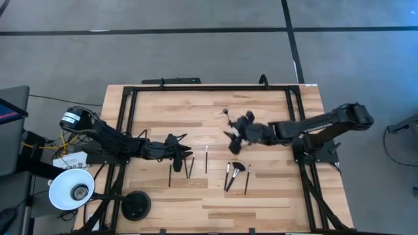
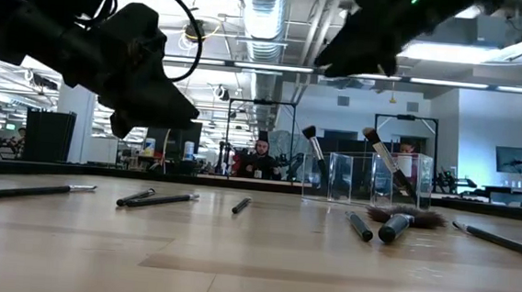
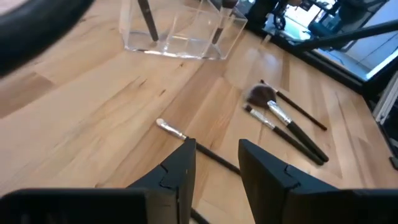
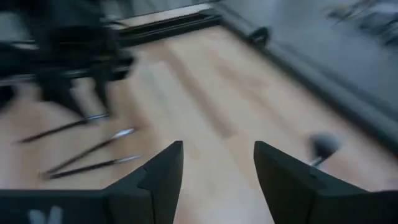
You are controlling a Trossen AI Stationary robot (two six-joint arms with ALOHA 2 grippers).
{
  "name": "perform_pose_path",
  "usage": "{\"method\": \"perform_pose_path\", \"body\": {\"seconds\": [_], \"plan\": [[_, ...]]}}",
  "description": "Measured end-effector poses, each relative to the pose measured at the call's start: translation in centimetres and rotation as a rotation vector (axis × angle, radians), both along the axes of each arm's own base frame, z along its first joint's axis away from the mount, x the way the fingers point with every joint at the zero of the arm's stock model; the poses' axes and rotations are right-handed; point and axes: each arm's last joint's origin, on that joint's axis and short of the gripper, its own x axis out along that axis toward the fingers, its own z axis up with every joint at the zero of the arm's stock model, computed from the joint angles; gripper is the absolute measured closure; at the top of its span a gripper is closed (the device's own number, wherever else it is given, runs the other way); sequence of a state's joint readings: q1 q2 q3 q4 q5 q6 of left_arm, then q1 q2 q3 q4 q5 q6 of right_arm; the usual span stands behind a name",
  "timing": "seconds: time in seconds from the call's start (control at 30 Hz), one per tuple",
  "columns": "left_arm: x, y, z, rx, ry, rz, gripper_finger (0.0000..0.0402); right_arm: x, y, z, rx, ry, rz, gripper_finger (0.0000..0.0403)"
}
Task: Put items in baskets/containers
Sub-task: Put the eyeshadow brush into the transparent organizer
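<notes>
You're in what looks like an open-plan robotics lab: exposed ceiling ducts (image 2: 263, 13) (bare pipes too), monitors (image 2: 515, 160), a seated person (image 2: 260, 158).

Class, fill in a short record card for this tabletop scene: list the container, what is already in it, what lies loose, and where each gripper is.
container: clear compartment box, upright on the wooden table
in container: two brushes, leaning, heads up
loose near the box: fan brush and slim brushes beside it
loose on the left side: several slim brushes
left gripper: open, low over the left group of brushes
right gripper: open, holding nothing, above the box
</notes>
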State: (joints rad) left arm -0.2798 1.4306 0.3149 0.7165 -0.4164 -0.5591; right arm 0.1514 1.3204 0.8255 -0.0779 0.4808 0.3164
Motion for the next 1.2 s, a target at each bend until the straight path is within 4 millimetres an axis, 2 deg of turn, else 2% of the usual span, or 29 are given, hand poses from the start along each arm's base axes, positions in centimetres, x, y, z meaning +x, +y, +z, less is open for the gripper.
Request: {"method": "perform_pose_path", "body": {"seconds": [0.17,0.33,0.47,0.73,1.03,1.2], "plan": [[-0.1,0.3,0.7,0.02,-0.039,0.067,0.0284,-2.2,4.2,-1.8,0.245,0.142,-0.015,0.0213],[-0.3,0.6,1.6,0.025,-0.081,0.118,0.0284,-3.5,8.4,-5.3,0.478,0.268,-0.165,0.0212],[-0.4,1.0,2.2,0.057,-0.102,0.124,0.0284,-4.4,10.6,-7.6,0.571,0.334,-0.294,0.0212],[-0.6,2.2,3.6,0.102,-0.153,0.16,0.0284,-5.5,11.0,-9.6,0.617,0.398,-0.522,0.023],[-0.5,2.9,3.7,0.108,-0.149,0.19,0.0284,-4.6,10.8,-12.8,0.533,0.428,-0.598,0.0243],[-0.5,2.9,3.7,0.146,-0.141,0.177,0.0284,-4.6,10.6,-14.0,0.43,0.428,-0.619,0.0272]]}}
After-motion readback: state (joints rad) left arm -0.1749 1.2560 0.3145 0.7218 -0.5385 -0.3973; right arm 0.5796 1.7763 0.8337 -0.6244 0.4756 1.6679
